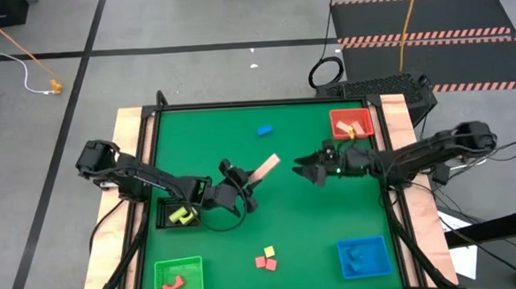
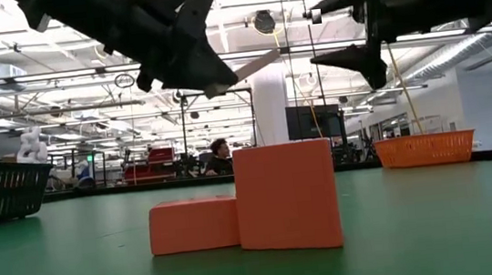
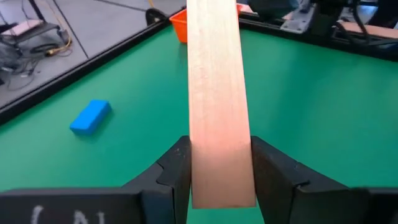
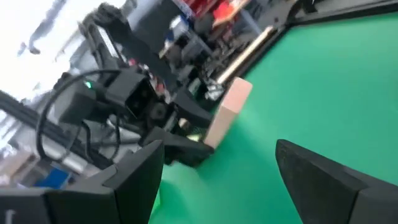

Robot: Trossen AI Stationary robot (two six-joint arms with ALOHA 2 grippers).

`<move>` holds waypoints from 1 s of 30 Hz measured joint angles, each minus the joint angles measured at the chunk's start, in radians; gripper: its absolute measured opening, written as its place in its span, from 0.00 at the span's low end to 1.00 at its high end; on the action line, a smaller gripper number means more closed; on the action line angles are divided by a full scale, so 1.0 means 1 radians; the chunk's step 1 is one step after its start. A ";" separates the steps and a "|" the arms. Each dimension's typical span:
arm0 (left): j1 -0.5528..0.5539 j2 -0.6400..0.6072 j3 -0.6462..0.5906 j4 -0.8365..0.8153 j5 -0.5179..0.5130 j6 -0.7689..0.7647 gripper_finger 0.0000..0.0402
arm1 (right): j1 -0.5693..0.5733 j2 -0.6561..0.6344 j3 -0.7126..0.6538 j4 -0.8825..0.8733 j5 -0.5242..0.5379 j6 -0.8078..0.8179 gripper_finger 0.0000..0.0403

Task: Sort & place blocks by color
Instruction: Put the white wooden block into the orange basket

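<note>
A pale tan wood bar hangs over the middle of the green table, with my left gripper shut on its near end; the left wrist view shows the bar running forward between the fingers. My right gripper stands open just right of the bar's free end, facing it, with nothing between its fingers. A blue block lies flat farther back. Two red blocks and a yellow one rest near the front edge. My left gripper pinches the bar's near end by its two narrow long sides, one finger on each side. The fingers lie along the bar, which sticks out past them toward the table's far right. The bar is lifted clear of the table.
A red tray at the far right holds yellow and pale tan blocks. A black bin at the left holds yellow blocks. A green tray at the front left holds red blocks, and a blue tray at the front right holds blue ones.
</note>
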 joint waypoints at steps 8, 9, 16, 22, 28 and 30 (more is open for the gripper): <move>0.001 0.000 0.001 0.006 -0.021 0.089 0.32 | 0.109 0.188 0.055 0.156 0.206 0.029 0.74; 0.001 0.000 0.001 0.004 -0.021 0.104 0.32 | 0.109 0.214 0.071 0.165 0.206 0.029 0.74; 0.001 0.000 0.001 0.004 -0.021 0.163 0.32 | 0.095 0.352 0.185 0.166 0.205 0.006 0.74; -0.006 0.000 0.001 0.003 -0.020 0.227 0.32 | 0.079 0.416 0.238 0.162 0.202 -0.024 0.72; -0.021 0.000 0.001 0.003 -0.016 0.350 0.32 | 0.080 0.439 0.244 0.164 0.200 -0.024 0.60; -0.019 0.000 0.001 0.005 -0.017 0.370 0.32 | 0.080 0.439 0.244 0.166 0.200 -0.032 0.52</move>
